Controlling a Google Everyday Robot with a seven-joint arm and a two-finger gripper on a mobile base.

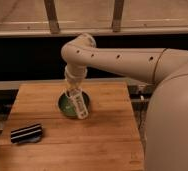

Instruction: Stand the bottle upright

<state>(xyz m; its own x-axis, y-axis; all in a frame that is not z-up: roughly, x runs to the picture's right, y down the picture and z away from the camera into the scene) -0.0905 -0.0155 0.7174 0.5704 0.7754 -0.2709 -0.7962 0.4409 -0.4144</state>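
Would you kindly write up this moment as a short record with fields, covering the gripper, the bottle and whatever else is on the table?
gripper: gripper above the table's middle, shut on the bottle
bottle: bottle white, hanging tilted from the gripper, lower end to the right, not upright
dish: round green dish directly behind the bottle
block: black-and-white striped block lying near the table's left edge
table: wooden table

gripper (73,91) over table (107,145) centre | bottle (80,106) tilted below it | striped block (26,133) front-left
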